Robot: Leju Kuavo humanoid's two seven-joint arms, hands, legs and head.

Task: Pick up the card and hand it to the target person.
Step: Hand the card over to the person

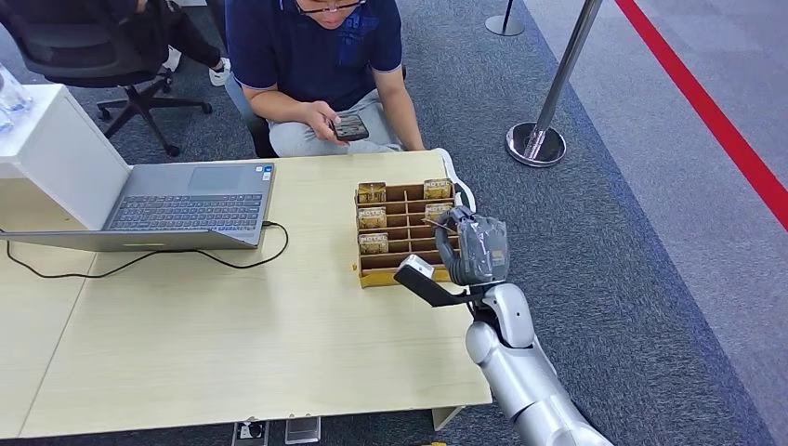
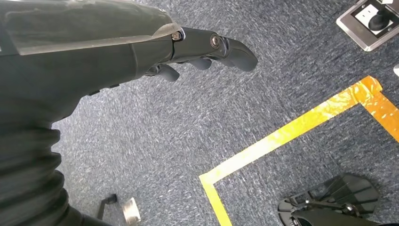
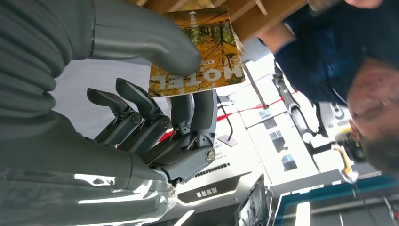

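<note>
My right hand [image 1: 474, 246] hovers over the right side of the slotted card box [image 1: 401, 234] on the table. In the right wrist view its thumb [image 3: 155, 40] and fingers [image 3: 200, 113] pinch a yellow hotel card [image 3: 211, 47] printed with autumn trees. A person in a dark blue shirt [image 1: 311, 42] sits at the table's far side, looking at a phone [image 1: 351, 127]. Several more cards [image 1: 372, 218] stand in the box's slots. My left hand [image 2: 207, 49] hangs over the carpet with its fingers loosely extended, holding nothing.
An open laptop [image 1: 186, 204] with a black cable [image 1: 139, 260] sits at the table's far left beside a white box [image 1: 56, 153]. A stanchion base [image 1: 536, 144] and a red floor line [image 1: 706, 107] lie to the right. An office chair [image 1: 102, 46] stands behind.
</note>
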